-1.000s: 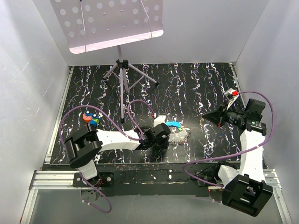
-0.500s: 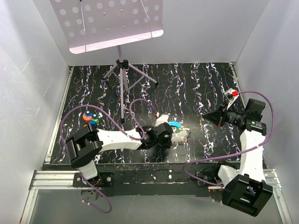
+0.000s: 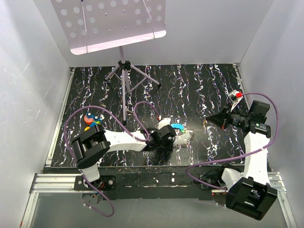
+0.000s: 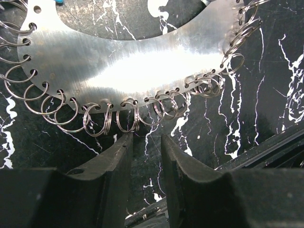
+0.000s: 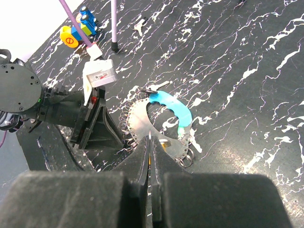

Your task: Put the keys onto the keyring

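Risks first. Possible snag of left gripper (image 4: pixel 145 140) on more than one of the thin steel split rings (image 4: pixel 97 121) at 12 o'clock from its tips: closely packed, overlapping, free to swing. Possible shove of the flat crescent-shaped brushed-steel plate (image 4: pixel 142 61) across the slick black marbled table (image 4: pixel 266 95) on any push, with nothing pinning it. Possible misalignment at threading, ring coil gaps very fine

State of left gripper: narrowly parted, holding nothing, tips just short of the ring row. State of right gripper (image 5: pixel 150 140): pinched fully closed, off at 3 o'clock of the plate in the top view; thin pale sliver at its tips, cannot tell whether a key

Location of keys: bright blue plastic piece (image 5: pixel 173 108) on the plate's rim at 11 o'clock, the plate's handle grip, not a key; small yellow-orange speck (image 5: pixel 164 143) just beside the right fingertips, gripped or not, cannot tell

Containers: none visible. Nearest equivalent the plate, rings threaded through its edge holes. Small cluster of coloured toys (image 3: pixel 91 119) at 9 o'clock, well apart
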You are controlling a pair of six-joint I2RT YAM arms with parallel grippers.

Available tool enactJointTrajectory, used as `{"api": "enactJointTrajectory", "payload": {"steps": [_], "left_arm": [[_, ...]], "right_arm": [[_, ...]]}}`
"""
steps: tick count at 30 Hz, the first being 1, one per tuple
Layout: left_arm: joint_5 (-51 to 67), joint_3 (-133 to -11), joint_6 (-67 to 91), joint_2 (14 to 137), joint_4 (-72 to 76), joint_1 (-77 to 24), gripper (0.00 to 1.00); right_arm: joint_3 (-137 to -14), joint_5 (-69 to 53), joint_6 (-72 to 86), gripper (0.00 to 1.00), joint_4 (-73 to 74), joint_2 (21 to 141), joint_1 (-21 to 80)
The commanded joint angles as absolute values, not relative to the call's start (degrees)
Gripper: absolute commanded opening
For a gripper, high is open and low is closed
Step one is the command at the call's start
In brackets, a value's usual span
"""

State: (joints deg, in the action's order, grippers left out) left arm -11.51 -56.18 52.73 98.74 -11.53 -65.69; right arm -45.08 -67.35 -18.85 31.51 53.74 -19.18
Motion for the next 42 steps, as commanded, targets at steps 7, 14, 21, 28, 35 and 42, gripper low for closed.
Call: {"api": "enactJointTrajectory", "payload": {"steps": [7, 14, 21, 28, 35, 42], "left_arm": [[-12.0, -57.2, 53.1, 98.5, -10.3, -64.4, 0.29], [-12.6, -57.8, 52.6, 99.1, -10.5, -64.0, 0.27], [-13.0, -58.4, 52.1, 99.4, -10.7, -63.5, 0.23], [-12.9, -59.1, 51.3, 100.2, -10.9, -62.8, 0.21], [-12.6, -59.2, 50.8, 100.9, -10.9, -62.6, 0.16], [-12.4, -59.2, 49.0, 100.0, -10.5, -62.5, 0.0]], "right_arm": [[-44.6, -68.7, -19.6, 0.01, 30.6, 53.9, -19.6], [-44.7, -68.6, -19.6, 0.01, 30.7, 53.9, -19.6], [-44.7, -68.7, -19.6, 0.01, 30.8, 53.9, -19.6], [-44.6, -68.8, -19.6, 0.01, 30.7, 53.8, -19.6], [-44.7, -68.9, -19.6, 0.01, 30.8, 53.9, -19.6], [-44.7, -69.0, -19.6, 0.01, 30.8, 54.0, -19.6]]}}
